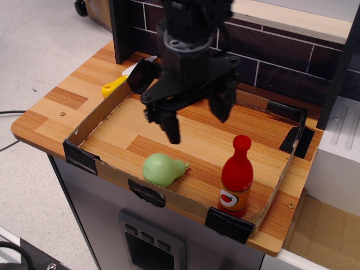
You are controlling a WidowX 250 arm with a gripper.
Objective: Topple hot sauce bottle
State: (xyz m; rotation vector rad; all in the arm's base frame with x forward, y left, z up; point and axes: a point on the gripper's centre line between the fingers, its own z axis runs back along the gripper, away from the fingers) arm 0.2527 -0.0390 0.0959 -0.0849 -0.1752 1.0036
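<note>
Overhead, the gripper (196,115) hangs with fingers spread wide, empty, above the tray (90,125). Nearer the front right corner, the hot sauce bottle (237,177) stands upright. Best to push high on its neck sideways; finger height probably needs lowering first.

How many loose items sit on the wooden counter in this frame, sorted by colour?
Red: 1, the upright hot sauce bottle
Green: 1, the pear
Yellow: 1, a yellow-handled item outside the cardboard tray, partly hidden
Total: 3
The open gripper may hide more behind it.
</note>
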